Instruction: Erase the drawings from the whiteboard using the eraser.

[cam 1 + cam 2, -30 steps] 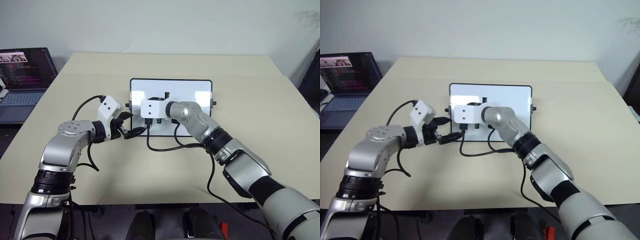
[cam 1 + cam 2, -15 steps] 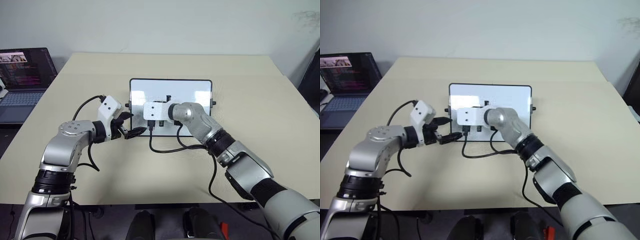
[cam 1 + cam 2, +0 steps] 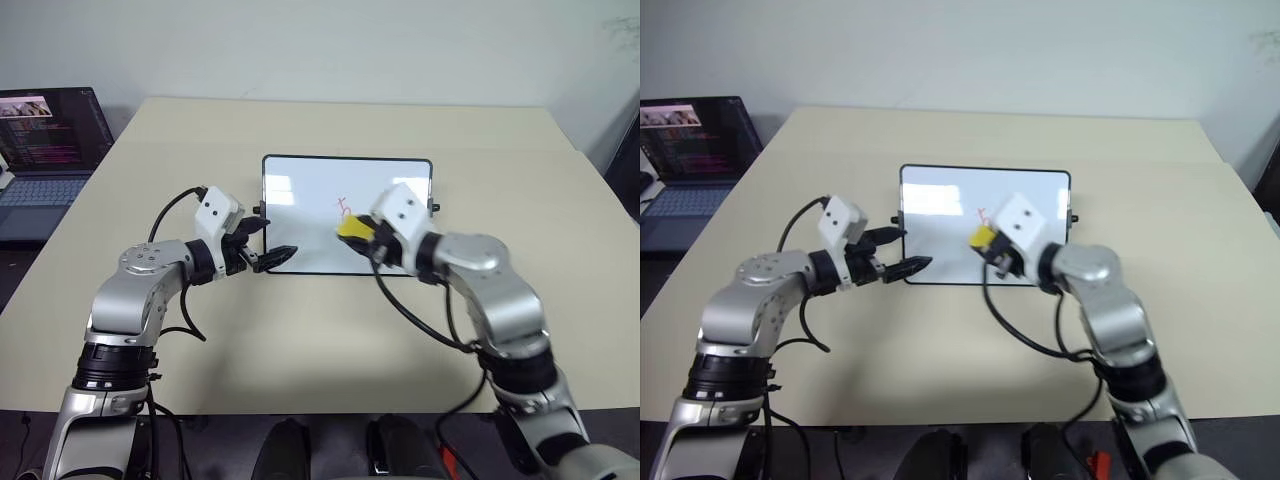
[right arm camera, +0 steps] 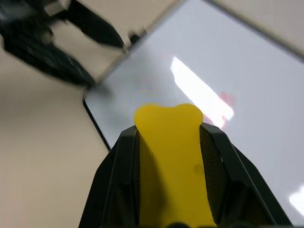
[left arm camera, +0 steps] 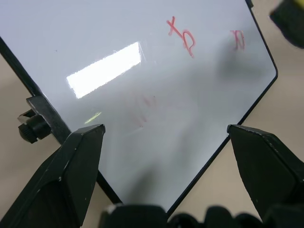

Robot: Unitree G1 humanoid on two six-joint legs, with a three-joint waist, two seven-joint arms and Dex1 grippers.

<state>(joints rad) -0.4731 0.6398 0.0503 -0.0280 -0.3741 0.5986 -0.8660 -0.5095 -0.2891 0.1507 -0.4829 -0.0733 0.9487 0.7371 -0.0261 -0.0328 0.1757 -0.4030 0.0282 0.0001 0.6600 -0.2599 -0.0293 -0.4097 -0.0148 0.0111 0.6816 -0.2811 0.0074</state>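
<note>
Yellow eraser (image 3: 351, 229) sits clamped between the black fingers of the right claw (image 3: 364, 238), its long axis running along the fingers, its free end pointing toward the robot's left and out past the fingertips. It is held over the middle of the whiteboard (image 3: 310, 212), just beside a red drawing (image 3: 344, 208); whether it touches the board cannot be told.

From the left wrist, that red mark (image 5: 181, 36) shows with a second one (image 5: 238, 40) near the board's edge, and a faint pinkish smear (image 5: 145, 105) lies nearer the middle.

The left claw (image 3: 262, 243) has its fingers spread apart, holding nothing, straddling the board's near left corner by the small black knob (image 5: 31, 128) on the frame.

The whiteboard lies flat with its long side running left to right across the beige surface (image 3: 560, 260). Bare tabletop surrounds it on all sides, narrowest toward the far edge. A laptop (image 3: 42, 150) stands well apart, beyond the surface's left edge.
</note>
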